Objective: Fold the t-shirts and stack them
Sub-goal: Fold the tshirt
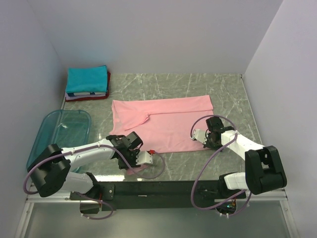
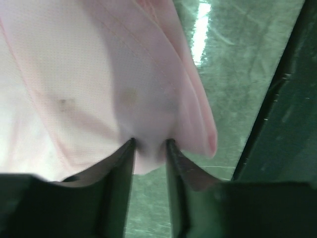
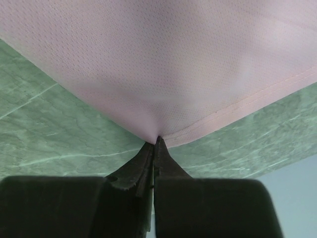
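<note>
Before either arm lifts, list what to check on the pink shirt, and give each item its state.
1. Is the right gripper shut on the pink t-shirt? Ok: its jaws pinch a hemmed corner.
2. Does the left gripper hold the shirt firmly? Cannot tell: cloth sits between its jaws, but they stand apart.
3. Are both grippers at the shirt's near edge, one toward each end? Ok.
4. Is the shirt apart from the blue bin? Ok.
5. Is the folded stack in the far left corner tidy, with teal on top? Ok.
</note>
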`<state>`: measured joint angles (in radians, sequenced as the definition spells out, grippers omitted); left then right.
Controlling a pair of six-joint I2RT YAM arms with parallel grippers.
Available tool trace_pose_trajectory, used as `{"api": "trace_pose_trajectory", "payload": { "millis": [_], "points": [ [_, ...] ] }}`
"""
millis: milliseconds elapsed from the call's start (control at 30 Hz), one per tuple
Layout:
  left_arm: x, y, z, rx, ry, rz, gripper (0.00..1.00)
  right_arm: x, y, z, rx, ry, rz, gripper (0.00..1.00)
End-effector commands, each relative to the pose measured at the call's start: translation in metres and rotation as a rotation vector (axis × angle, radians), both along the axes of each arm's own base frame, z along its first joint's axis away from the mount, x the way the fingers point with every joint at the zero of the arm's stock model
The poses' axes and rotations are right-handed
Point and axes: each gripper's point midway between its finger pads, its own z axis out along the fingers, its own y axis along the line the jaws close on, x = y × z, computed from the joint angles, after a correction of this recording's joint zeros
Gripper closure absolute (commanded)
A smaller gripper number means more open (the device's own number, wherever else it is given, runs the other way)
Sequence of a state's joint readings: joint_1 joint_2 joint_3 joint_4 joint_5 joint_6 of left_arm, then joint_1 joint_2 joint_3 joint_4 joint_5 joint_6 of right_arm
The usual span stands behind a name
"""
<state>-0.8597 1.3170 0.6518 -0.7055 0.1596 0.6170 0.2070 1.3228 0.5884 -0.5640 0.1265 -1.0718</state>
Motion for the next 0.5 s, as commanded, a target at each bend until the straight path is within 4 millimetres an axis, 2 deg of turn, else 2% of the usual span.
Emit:
{"api": "trace_pose_trajectory", "payload": {
  "millis": [0,33,67,100,133,167,267,300,333,467],
  "points": [
    [-0.014,0.008,-0.016,0.047,0.053,-0.027,0.65,0.011,0.005,0.005,0.017,-0.027,0.015,1.0],
    [-0.016,0.011,-0.019,0.055,0.058,-0.023,0.69,0.01,0.005,0.006,0.019,-0.023,0.015,1.0],
    [-0.017,0.011,-0.019,0.054,0.055,-0.028,0.79,0.01,0.006,0.006,0.024,-0.024,0.015,1.0],
    [-0.017,0.012,-0.018,0.053,0.054,-0.026,0.85,0.009,0.006,0.009,0.025,-0.026,0.019,1.0],
    [-0.015,0.009,-0.011,0.033,0.041,-0.024,0.94,0.008,0.006,0.008,0.029,-0.022,0.021,1.0],
    [-0.015,0.007,-0.006,0.018,0.036,-0.025,0.98,0.007,0.007,0.01,0.033,-0.024,0.024,1.0],
    [-0.016,0.003,0.018,-0.017,0.025,-0.043,0.99,0.003,0.006,0.016,0.036,-0.029,0.034,1.0],
    [-0.022,0.009,0.023,0.001,0.049,-0.049,0.99,0.0,0.005,0.02,0.039,-0.033,0.037,1.0],
    [-0.018,0.004,0.034,-0.021,0.037,-0.047,1.0,-0.001,0.005,0.023,0.045,-0.037,0.038,1.0],
    [-0.019,0.002,0.058,-0.059,0.075,-0.021,0.99,-0.002,0.003,0.038,0.062,-0.053,0.045,1.0]
  ]
}}
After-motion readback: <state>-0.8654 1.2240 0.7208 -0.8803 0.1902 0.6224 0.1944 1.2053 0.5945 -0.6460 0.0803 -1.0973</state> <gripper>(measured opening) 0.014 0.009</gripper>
